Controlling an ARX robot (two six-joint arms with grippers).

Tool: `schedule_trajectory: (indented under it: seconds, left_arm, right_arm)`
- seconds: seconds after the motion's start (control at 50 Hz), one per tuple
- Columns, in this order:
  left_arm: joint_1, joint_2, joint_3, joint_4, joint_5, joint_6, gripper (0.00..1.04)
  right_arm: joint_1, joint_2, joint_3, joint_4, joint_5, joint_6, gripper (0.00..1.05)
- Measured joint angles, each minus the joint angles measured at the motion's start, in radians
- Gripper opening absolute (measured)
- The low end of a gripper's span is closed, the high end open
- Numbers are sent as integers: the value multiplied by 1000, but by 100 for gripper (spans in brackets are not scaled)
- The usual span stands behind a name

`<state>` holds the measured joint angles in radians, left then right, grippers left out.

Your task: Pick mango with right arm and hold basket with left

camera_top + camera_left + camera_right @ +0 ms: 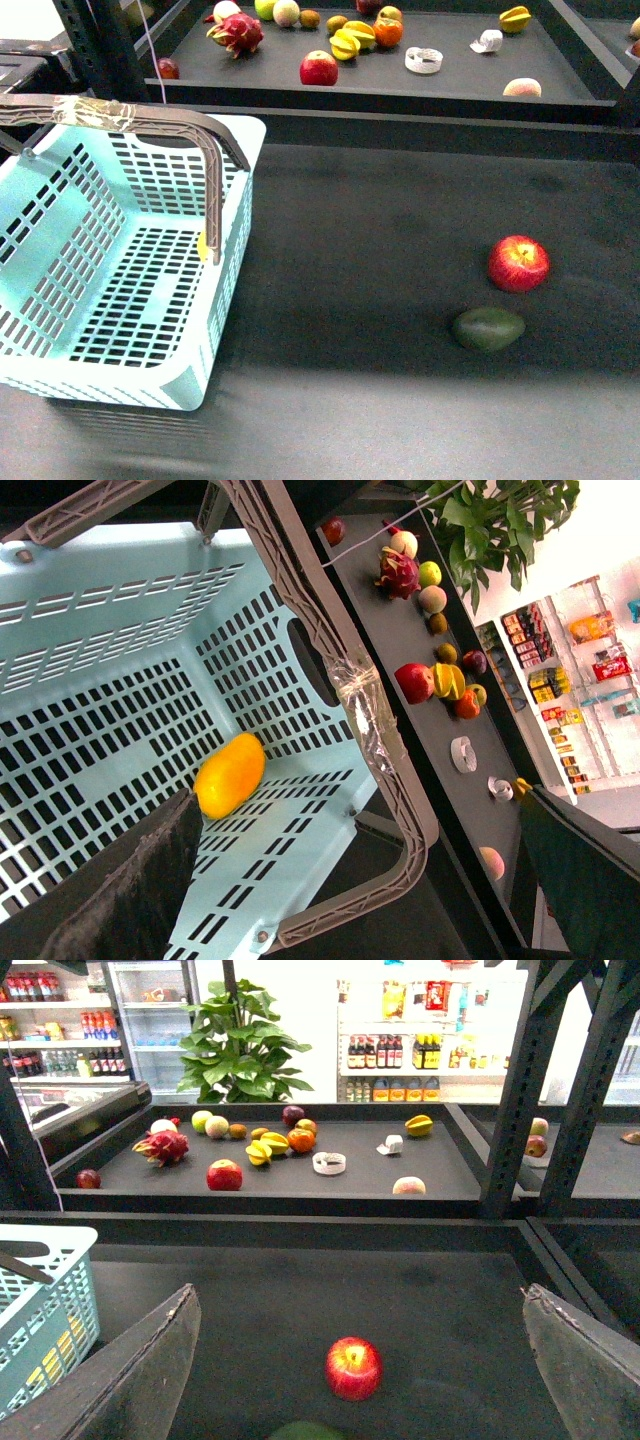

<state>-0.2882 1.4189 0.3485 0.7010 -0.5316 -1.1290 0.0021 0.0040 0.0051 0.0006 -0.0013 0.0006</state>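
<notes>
Front view: the turquoise basket (120, 260) stands on the bench (400, 230), apple (518, 263) and avocado (488, 328) well apart; left wrist view: the mango (229, 775) lies inside it, left fingers (130, 890) spread, empty; right wrist view: right fingers (140, 1370) wide open short of the apple, holding nothing.

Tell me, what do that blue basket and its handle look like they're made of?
The basket looks like moulded plastic, light turquoise and slightly glossy; its even slotted walls suggest this. The handle looks like grey-brown ribbed plastic, partly wrapped in shiny, crinkled clear tape.
</notes>
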Motion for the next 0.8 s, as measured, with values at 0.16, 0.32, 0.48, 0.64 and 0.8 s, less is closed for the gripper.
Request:
schedule_trajectory:
  seconds: [0.16, 0.32, 0.48, 0.64, 0.8]
  left_arm:
    - [61, 72, -140, 458, 296, 483, 76]
    - [125, -110, -228, 477, 373, 1003, 42]
    - [168, -347, -267, 277, 419, 1096, 7]
    - [207, -496, -306, 162, 459, 1110, 4]
    - [284, -642, -327, 45, 525, 1114, 4]
  right_arm:
    - [0, 0, 0, 0, 0, 0, 96]
    - [0, 0, 0, 0, 0, 0, 96]
    - [0, 0, 0, 0, 0, 0, 96]
    - [0, 0, 0, 0, 0, 0, 96]
    - [0, 0, 0, 0, 0, 0, 96]
